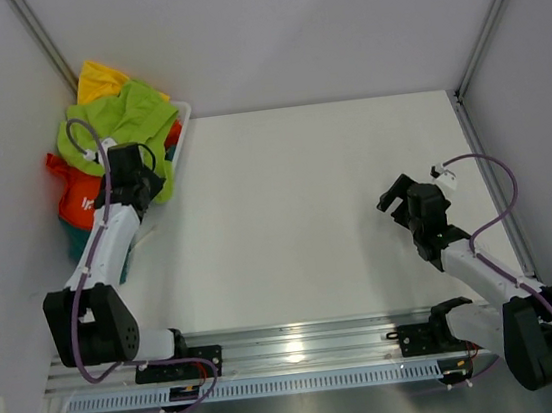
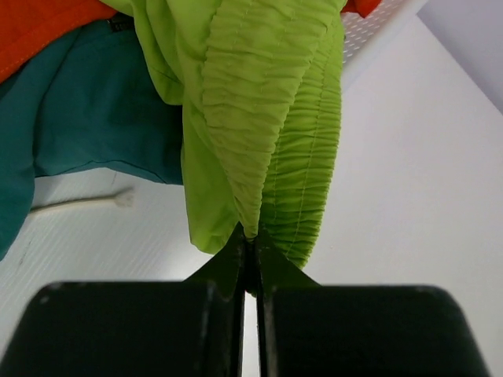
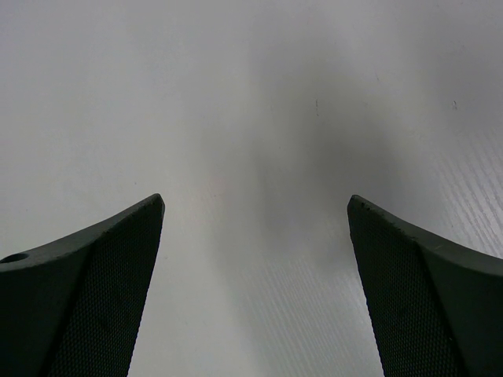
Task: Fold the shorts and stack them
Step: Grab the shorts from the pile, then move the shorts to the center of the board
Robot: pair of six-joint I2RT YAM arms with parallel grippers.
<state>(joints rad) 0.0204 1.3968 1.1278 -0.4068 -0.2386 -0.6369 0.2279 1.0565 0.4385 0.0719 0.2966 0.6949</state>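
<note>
My left fingers [image 2: 250,245] are clenched on the lime green shorts [image 2: 259,118]. The two black tips meet in a thin seam with a fold of the cloth nipped between them. What I grip is the gathered waistband, a soft, matte band of close ruched ribs with a line of stitching along it. It is doubled over into a rounded lobe that rises toward twelve o'clock in my left wrist view.

At nine to ten o'clock of that lobe lie the teal shorts [image 2: 86,110], smooth and slack. In the eleven o'clock corner are the orange shorts [image 2: 39,23]. At one o'clock a strip of the white mesh basket [image 2: 377,31] shows its grid of small holes. A pale cord [image 2: 78,206] with a knotted end lies on the worktop [image 2: 409,204] at eight o'clock of the waistband, just below the edge of the teal cloth.

From above, the shorts make one crumpled heap at the ten o'clock corner of the smooth white worktop, spilling over the basket. The yellow shorts [image 1: 99,79] are at twelve o'clock of the heap, the lime just below them, and the orange with white lettering at eight o'clock.

My right fingers [image 1: 397,195] are released and spread wide. Their dark, stippled inner faces taper to points over bare worktop at about three o'clock, well apart from the heap.
</note>
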